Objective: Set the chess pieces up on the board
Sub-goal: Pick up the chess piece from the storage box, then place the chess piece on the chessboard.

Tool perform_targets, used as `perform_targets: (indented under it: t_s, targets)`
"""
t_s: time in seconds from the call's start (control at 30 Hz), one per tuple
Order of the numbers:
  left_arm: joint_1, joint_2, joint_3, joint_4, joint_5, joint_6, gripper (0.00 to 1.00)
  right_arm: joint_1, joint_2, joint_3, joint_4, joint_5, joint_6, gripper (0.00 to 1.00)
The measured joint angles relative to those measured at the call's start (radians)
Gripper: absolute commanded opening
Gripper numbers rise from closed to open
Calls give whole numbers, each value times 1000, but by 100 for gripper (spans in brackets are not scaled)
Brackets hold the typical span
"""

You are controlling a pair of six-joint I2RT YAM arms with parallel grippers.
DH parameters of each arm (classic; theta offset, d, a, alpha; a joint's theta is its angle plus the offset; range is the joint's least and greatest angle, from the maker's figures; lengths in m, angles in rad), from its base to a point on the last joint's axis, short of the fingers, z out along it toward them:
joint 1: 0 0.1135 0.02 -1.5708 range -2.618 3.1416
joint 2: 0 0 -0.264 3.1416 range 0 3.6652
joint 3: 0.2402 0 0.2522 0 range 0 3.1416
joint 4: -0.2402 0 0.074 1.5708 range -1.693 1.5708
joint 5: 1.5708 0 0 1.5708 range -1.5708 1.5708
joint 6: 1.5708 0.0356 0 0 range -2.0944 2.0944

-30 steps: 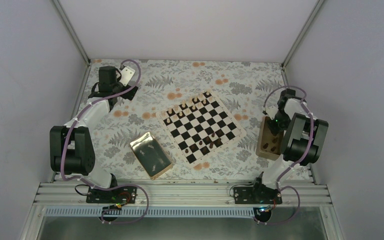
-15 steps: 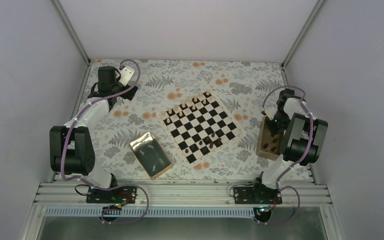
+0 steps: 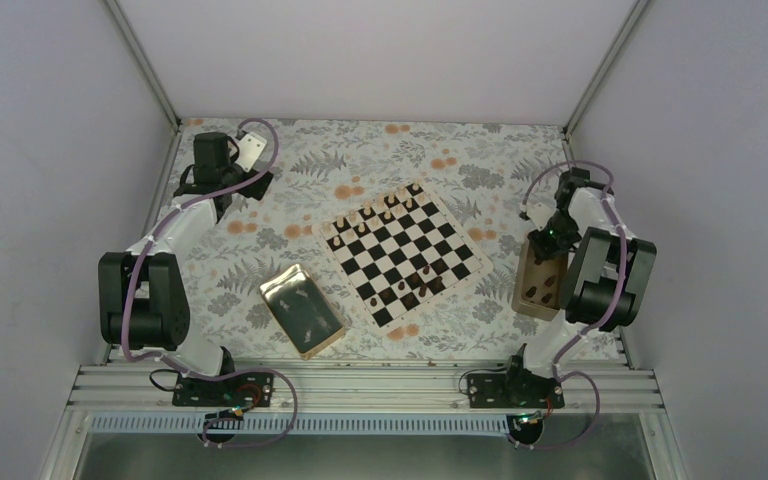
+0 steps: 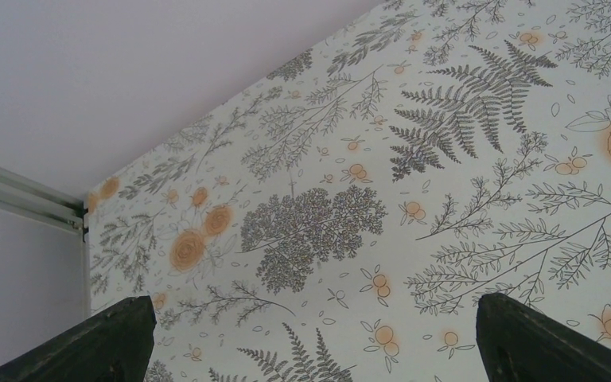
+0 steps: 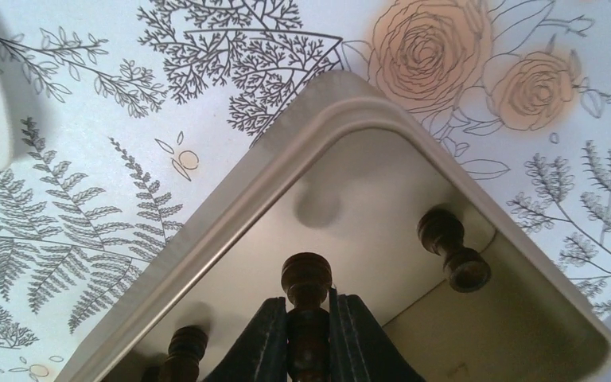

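The dark chess piece (image 5: 306, 277) is in the tan box (image 5: 231, 211), pinched at its slim stem by the right hand (image 5: 308, 350). It looks light, hard and smooth, so it may slip; holding it under the head seems safest. The left hand (image 4: 312, 334) is spread and holds nothing.

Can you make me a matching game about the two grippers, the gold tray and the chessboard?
Things:
1 left gripper
2 right gripper
3 gold tray
4 board

Where or how:
A pinching a dark chess piece in the tan box
B checkered, in the middle
C open above the flowery cloth
D shiny, left of the board

Pairs: 1-C, 2-A, 3-D, 4-B
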Motion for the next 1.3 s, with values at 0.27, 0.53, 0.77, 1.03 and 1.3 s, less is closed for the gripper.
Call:
perform_targets:
  t_s: [0.27,0.53,0.77,1.03,1.3]
  targets:
    - [0,0,0,-1,2,0,100,23,-36,103,-92,10,5,13]
    - [0,0,0,-20,2,-3,100,209,-128,212,-188,11,58,14]
    - [0,0,0,-24,1,-4,100,363,-128,155,-171,-50,88,15]
    - [0,0,0,-31,-5,-7,100,516,-78,22,-84,-110,125,15]
    - [0,0,1,-39,-12,-12,100,591,-29,-13,-14,-149,134,15]
